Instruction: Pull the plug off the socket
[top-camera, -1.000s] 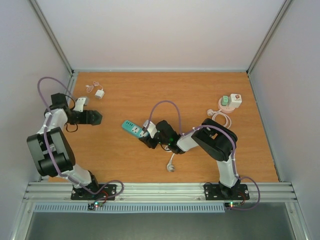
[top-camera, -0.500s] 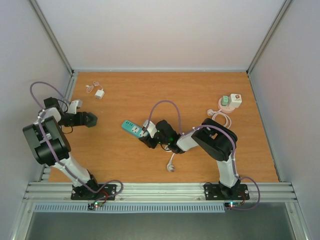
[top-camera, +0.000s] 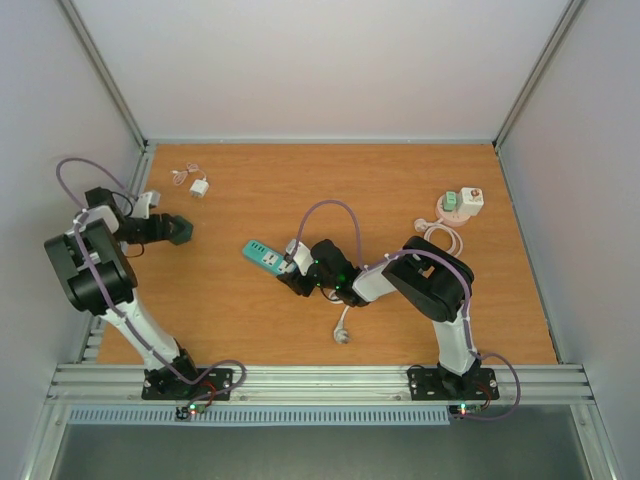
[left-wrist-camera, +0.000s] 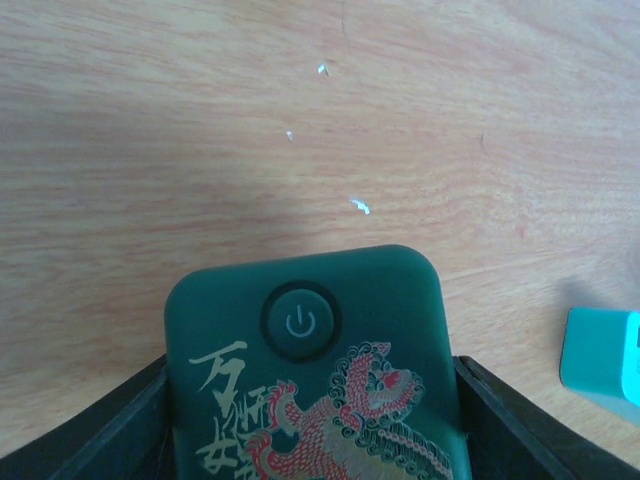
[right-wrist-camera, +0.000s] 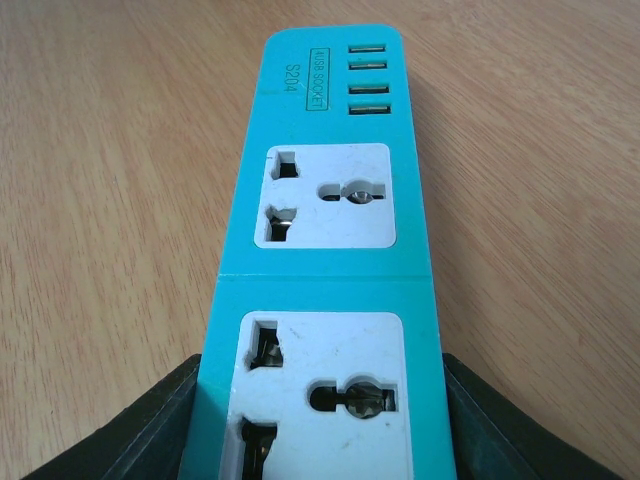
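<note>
Since a second ago: the left arm has folded back toward the left wall, elbow drawn in, and the left gripper sits slightly further left. Right arm and strip unchanged.

Far left: the left gripper is clamped on the dark green adapter plug, with a finger pressed against each side. The plug is held down on the wooden table, near its left edge and well apart from the strip. Its long axis runs roughly left to right in the top view. The end with the power button sticks out of the jaws, pointing right toward the strip; a dragon print is on the upper face.

Back left: a small white charger with a thin lead.

Centre: the teal power strip lies flat, long axis upper left to lower right. Its USB end points away from the right gripper, which is closed on the strip's near end, socket faces up. The strip's white cord end lies nearer the bases.

Far right: white and green adapters beside a coiled cable.
</note>
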